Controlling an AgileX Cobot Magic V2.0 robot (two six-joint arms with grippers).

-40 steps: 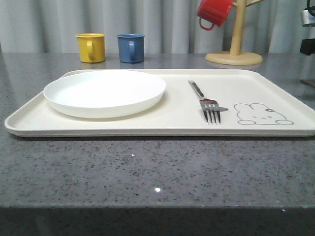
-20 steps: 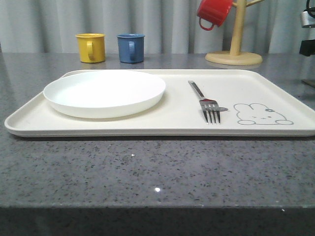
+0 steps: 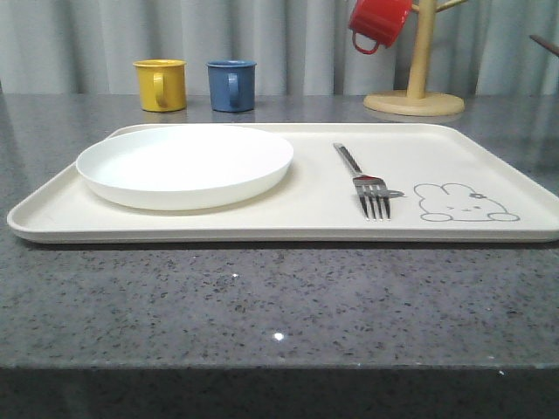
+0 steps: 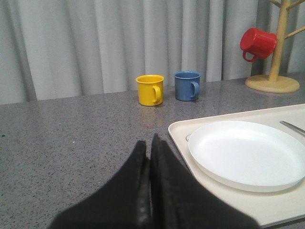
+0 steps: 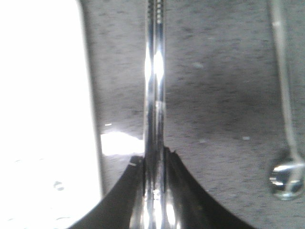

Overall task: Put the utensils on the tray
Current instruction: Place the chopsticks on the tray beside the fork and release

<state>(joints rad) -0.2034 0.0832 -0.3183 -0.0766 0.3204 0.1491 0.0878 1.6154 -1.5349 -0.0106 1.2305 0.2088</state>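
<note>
The cream tray [image 3: 489, 148] with a rabbit drawing lies across the grey counter. On it sit a round white plate [image 3: 185, 164] at the left and a silver fork [image 3: 365, 182] right of the middle, tines toward me. My right gripper [image 5: 155, 152] is shut on the pair of metal chopsticks [image 5: 155, 71], which run straight out from the jaws above the counter beside the bright tray edge [image 5: 43, 95]. The spoon [image 5: 285, 176] lies on the counter a little apart from them. My left gripper [image 4: 148, 141] is shut and empty, low over the counter beside the tray rim [image 4: 181, 133] and plate [image 4: 248, 155].
A yellow mug [image 3: 161, 84] and a blue mug [image 3: 232, 85] stand behind the tray. A red mug [image 3: 379, 22] hangs on a wooden mug tree [image 3: 415, 100] at the back right. Grey curtains close the back. The counter's front edge is near me.
The dark part of the right arm at the front view's right edge has left the picture; a thin dark tip now pokes in higher up. Tray, plate and fork have not moved.
</note>
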